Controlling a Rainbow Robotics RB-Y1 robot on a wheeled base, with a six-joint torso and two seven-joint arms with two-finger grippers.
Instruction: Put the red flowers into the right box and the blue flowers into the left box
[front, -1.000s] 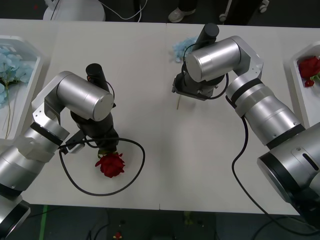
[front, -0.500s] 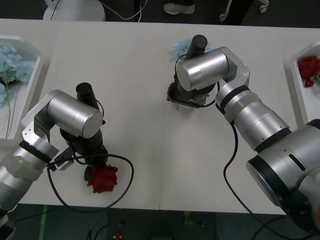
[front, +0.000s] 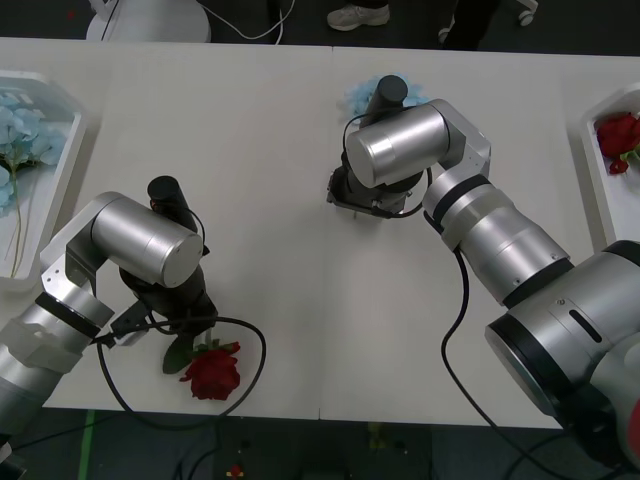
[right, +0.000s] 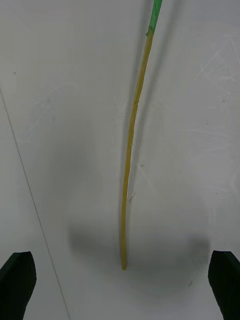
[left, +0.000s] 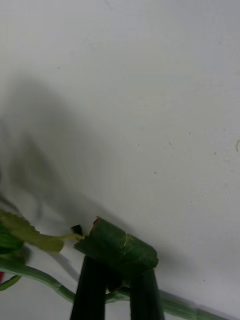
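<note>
A red flower (front: 212, 372) lies near the table's front edge, its green stem (left: 40, 280) under the fingers and only a curled leaf (left: 117, 247) pinched in my left gripper (left: 117, 297), which is shut. My right gripper (right: 120, 287) is open, hovering over the bare yellow stem (right: 131, 150) of a blue flower (front: 362, 92) lying at the table's far middle. The stem end lies between the fingers (right: 17, 285) but touches neither. The left box (front: 62, 200) holds blue flowers (front: 20, 125). The right box (front: 592, 150) holds red flowers (front: 617, 135).
A black cable (front: 255, 375) loops from the left arm around the rose at the table's front edge (front: 320, 412). A seam (front: 328, 200) runs down the middle of the white table. Bare tabletop lies between the two arms.
My left arm has drawn back toward the front-left, carrying the rose nearer the table's front edge. My right arm has shifted slightly left and toward the front over the blue flower's stem.
</note>
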